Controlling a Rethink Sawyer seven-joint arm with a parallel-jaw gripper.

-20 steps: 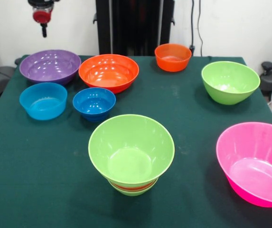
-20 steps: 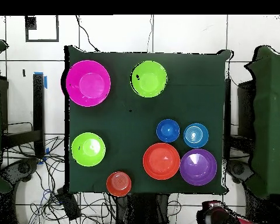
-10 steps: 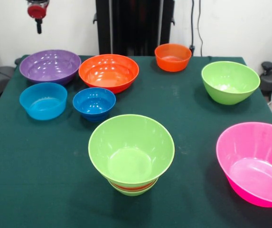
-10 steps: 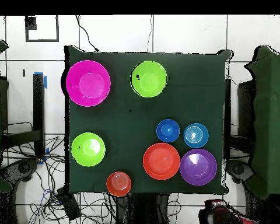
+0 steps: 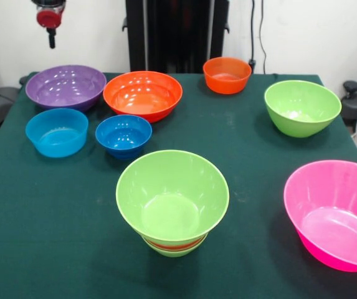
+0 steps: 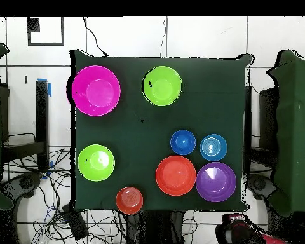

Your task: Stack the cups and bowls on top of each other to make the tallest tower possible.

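I see the tower (image 5: 172, 202) near the front edge of the green table (image 5: 53, 249), roughly mid-width in the front view: a wide lime green bowl on top, an orange band showing just under it and a small green base touching the cloth. From overhead the tower (image 6: 162, 86) reads as one lime circle near the edge far from the robot.

Moving outward, the pink bowl (image 5: 335, 212) sits to its right in the front view, well apart and partly cut by the picture's edge. A dark blue bowl (image 5: 123, 134) stands behind and to the left of the tower, with a light blue bowl (image 5: 57, 131) just beside it. Behind those I have the large orange bowl (image 5: 142, 94) and the purple bowl (image 5: 66, 86), rims close together; I cannot tell whether they touch. A small orange bowl (image 5: 227, 75) sits at the far edge, and a second lime green bowl (image 5: 301, 107) stands alone on the right.

My gripper (image 5: 51, 38) hangs low, just beyond the table's far left corner, clear of every bowl. It carries nothing that I can see, and I cannot tell how it is set.
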